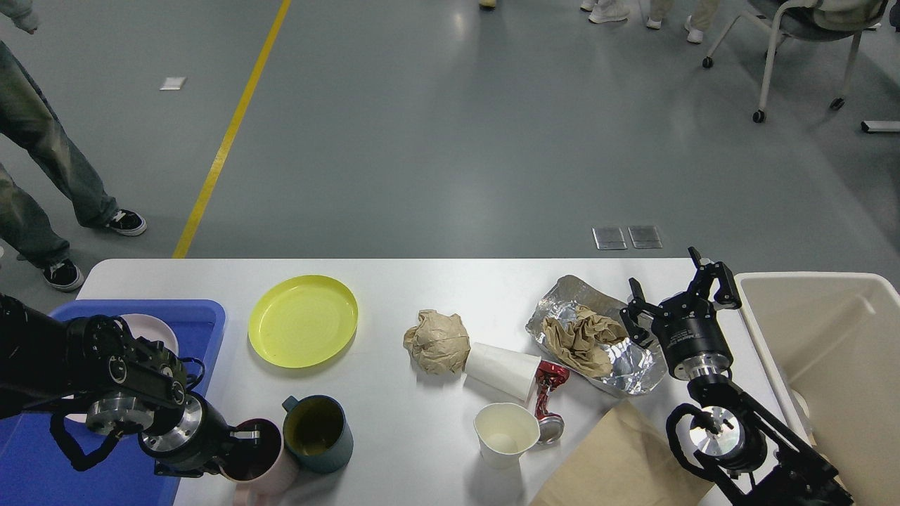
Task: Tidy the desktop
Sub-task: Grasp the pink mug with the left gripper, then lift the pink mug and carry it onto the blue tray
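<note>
From the head view, the bench (394, 281), the desktop to be tidied, stretched across the lower half of the frame, white and wide, with a blue tray (204, 320) at its left end and a beige bin (830, 337) at its right.

The left gripper (247, 440) sat at the rim of a pink mug (256, 464) near the front edge. One finger appeared to reach inside the rim, but the other was hidden, so how far the jaws stood apart, and whether they gripped the mug wall, could not be told. Just beside the pink mug stood a dark teal mug (318, 432), touching it or nearly so. A yellow plate (302, 320) lay further back, and a pale dish (151, 330) rested in the tray.

The right gripper (678, 292) hovered over the bench edge beside a foil wrapper (633, 365) holding crumpled brown paper (582, 339). Its jaws were spread wide and held nothing.

Mid-bench lay a paper ball (437, 341), a tipped white cup (503, 370), an upright white cup (505, 432), a crushed red can (548, 397) and a brown paper bag (619, 460).

The step in hand seemed to be taking the pink mug for the tray. The next move would call for a firm pinch on the mug wall and a straight lift clear of the teal mug.
</note>
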You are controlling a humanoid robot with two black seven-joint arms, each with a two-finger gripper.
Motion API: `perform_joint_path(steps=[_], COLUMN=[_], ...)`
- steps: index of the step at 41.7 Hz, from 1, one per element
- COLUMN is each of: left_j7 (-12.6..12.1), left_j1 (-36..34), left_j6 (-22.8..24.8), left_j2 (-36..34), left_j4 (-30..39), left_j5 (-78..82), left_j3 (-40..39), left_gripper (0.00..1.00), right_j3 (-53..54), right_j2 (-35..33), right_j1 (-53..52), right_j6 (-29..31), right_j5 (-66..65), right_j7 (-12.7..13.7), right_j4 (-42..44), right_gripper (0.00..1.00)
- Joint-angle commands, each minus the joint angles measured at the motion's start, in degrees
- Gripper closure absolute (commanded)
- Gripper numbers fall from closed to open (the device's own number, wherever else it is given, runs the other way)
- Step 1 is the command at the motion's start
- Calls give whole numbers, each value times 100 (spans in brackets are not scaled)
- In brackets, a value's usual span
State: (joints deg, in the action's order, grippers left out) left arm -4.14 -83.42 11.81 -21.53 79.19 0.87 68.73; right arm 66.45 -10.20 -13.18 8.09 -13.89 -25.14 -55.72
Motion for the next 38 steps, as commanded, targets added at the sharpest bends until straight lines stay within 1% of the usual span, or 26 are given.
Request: perform_joint_path(steps=[1,13,18,20,23,24,27,29,30,36,38], left_j7=[-7,-43,-43,-34,-34,-34,10,19,19,10,19], left_j1=[-25,-77,-226,-655,-1086,-1445,-2097,-2510,-2938,-4443,-4883], left_j6=[14,23,101,434,882,1215,1735,1990,2209,2746,2992], left_j2=[0,-53,-175,-351,-413,-422,-466,-536,-597,-536,-466], left_j4=[8,70,236,412,509,553,658,781,921,1370,1493], left_j5=[-8,-95,-96,-96,-87,-95,-96,-96,-96,-96,-96], left_j3=[9,88,193,429,667,885,1229,1405,1563,2012,2083], left_gripper=[99,100,100,100,100,100,100,100,100,100,100], right_j3=[0,0,0,0,0,0,0,0,0,0,0], right_j2=[0,0,0,0,0,0,0,0,0,0,0], right_j1=[0,0,0,0,0,0,0,0,0,0,0], right_j6=[0,0,0,0,0,0,0,0,0,0,0], right_j5=[0,0,0,0,0,0,0,0,0,0,0], right_j7=[0,0,0,0,0,0,0,0,0,0,0], right_j4=[0,0,0,0,0,0,0,0,0,9,0], right_gripper=[0,0,0,0,0,0,0,0,0,0,0])
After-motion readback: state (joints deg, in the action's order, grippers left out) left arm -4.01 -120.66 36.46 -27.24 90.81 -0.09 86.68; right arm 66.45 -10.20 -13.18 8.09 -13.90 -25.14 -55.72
